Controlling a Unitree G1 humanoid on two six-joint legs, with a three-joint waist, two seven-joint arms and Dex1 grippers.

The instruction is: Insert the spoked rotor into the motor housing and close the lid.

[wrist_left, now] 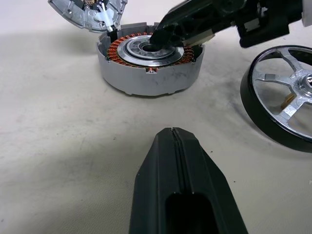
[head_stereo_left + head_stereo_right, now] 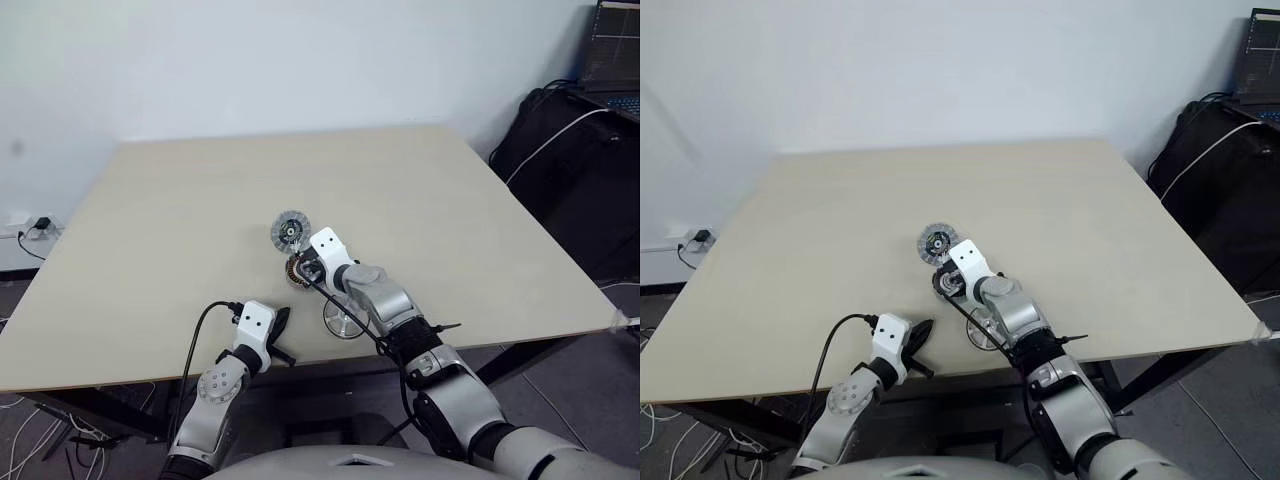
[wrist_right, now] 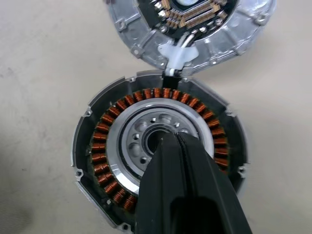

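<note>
Right wrist view: right gripper (image 3: 168, 139), jaws together, tip at the motor housing (image 3: 102, 161) centre; left gripper (image 1: 171, 132) jaws together, empty.

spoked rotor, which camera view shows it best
The left wrist view: the spoked rotor lies close up on the table, rim, spokes and hub clear, though cut off at the edge. In the eye views it is a small wheel partly behind the right arm.

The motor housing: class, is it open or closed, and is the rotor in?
Open, no rotor: motor housing shows bare copper windings; lid lies beside it, spoked rotor on the table.
</note>
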